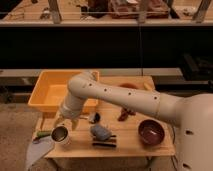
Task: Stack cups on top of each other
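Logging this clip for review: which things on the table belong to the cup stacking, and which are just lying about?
Job:
dark grey cup, at the table's front left
gripper, just above that cup

Lying about:
yellow tub
maroon bowl
grey lump
small reddish object

No other cups can be made out.
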`<state>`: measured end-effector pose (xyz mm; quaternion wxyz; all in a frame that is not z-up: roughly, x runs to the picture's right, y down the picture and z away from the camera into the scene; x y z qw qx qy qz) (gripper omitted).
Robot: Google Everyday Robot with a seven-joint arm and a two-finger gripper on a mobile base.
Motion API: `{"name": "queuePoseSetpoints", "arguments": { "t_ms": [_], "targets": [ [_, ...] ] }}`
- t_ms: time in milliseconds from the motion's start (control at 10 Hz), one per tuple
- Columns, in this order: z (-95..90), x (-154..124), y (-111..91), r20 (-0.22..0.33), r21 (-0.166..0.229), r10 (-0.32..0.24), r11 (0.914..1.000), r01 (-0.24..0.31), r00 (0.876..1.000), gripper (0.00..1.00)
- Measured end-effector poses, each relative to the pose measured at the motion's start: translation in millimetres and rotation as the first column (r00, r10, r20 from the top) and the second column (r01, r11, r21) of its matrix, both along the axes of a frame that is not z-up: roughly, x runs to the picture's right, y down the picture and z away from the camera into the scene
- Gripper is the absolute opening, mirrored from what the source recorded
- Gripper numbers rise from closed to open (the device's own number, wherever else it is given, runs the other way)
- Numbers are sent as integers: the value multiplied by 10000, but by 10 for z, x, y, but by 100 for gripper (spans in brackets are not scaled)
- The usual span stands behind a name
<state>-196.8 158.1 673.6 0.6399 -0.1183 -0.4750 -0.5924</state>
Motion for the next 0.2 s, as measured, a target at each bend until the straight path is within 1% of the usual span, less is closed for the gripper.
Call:
{"name": "queuePoseSetpoints", "arguments": {
  "t_ms": [200],
  "targets": [
    [-3,45,-18,27,48,301,9995,-301,9995,80]
  ]
}}
